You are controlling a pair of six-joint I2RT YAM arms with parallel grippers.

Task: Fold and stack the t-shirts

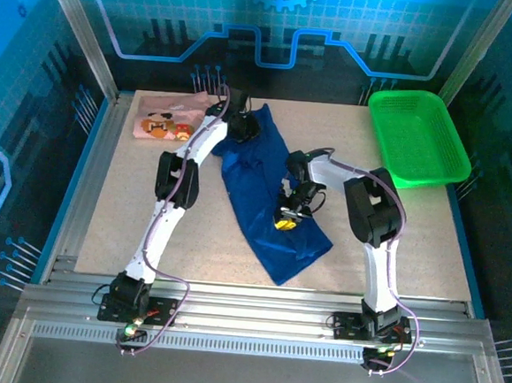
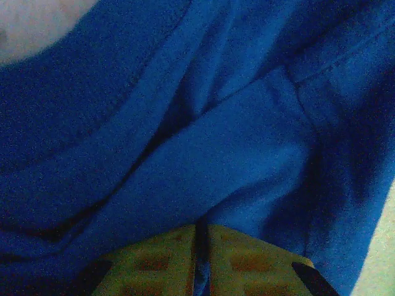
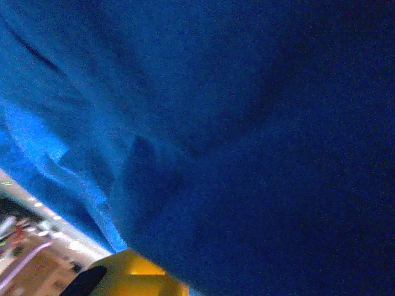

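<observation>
Left claw [image 1: 242,125] sits at the far end of the blue t-shirt [image 1: 258,192]. Its wrist view shows the yellow fingers [image 2: 154,265] pressed almost together with a sliver of blue cloth in the slit — not pinching the shirt. Right claw [image 1: 290,215] rests on the shirt's middle, where cloth drapes over its one visible yellow finger [image 3: 133,271], so I cannot tell how its jaws stand. That shirt lies as a long crumpled strip slanting across the table [image 1: 122,208]. A pink t-shirt [image 1: 166,120] lies as a flat rectangle at the far left corner, just beside the left arm — well apart from the green basket [image 1: 458,163] at far right. Around the speckled beige tabletop are aluminium rails [image 1: 255,320] and blue circuit-patterned walls [image 1: 163,24].
</observation>
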